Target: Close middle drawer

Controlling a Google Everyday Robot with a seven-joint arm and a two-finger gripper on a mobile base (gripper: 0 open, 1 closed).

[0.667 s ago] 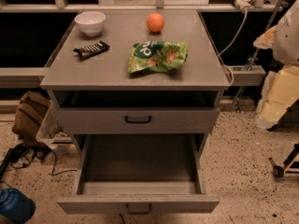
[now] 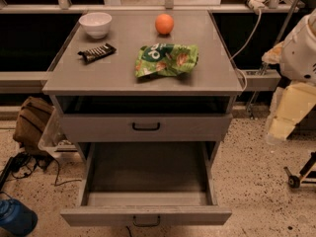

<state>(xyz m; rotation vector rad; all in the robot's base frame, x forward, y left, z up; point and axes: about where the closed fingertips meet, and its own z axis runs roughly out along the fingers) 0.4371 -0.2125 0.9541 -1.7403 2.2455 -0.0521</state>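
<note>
The middle drawer [image 2: 146, 215] is pulled far out of the grey cabinet [image 2: 138, 78]. Its deep tray is empty, and its short front panel with a small black bar handle [image 2: 146, 222] sits at the bottom edge of the view. Above it, the taller-fronted top drawer [image 2: 146, 127] with a larger black handle stands slightly out. My arm is at the right edge, with its cream-coloured gripper [image 2: 284, 117] hanging to the right of the cabinet at about top-drawer height. It is apart from both drawers.
On the cabinet top lie a white bowl [image 2: 96, 23], an orange [image 2: 164, 23], a dark snack bar [image 2: 97, 53] and a green chip bag [image 2: 167, 59]. A brown bag [image 2: 32, 122] and a blue bottle [image 2: 17, 218] are on the floor at left. A wheeled stand leg [image 2: 298, 174] is at right.
</note>
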